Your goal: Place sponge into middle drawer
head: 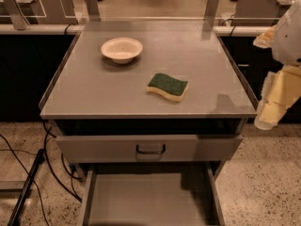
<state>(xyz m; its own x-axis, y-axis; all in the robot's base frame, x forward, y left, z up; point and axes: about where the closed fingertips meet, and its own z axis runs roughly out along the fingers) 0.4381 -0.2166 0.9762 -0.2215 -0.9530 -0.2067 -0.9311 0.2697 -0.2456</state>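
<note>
The sponge [167,86], dark green on top over pale yellow foam, lies flat on the grey cabinet top [89,91], right of centre and near the front edge. The middle drawer [146,199] is pulled out at the bottom of the camera view, showing a plain grey floor with nothing on it. My gripper [269,117], pale yellow, hangs pointing down off the cabinet's right front corner, apart from the sponge and holding nothing that I can see.
A white bowl [122,49] stands at the back left of the cabinet top. A drawer with a grey front panel and dark loop handle [150,149] sits above the open drawer. Black cables [28,173] run over the floor at left.
</note>
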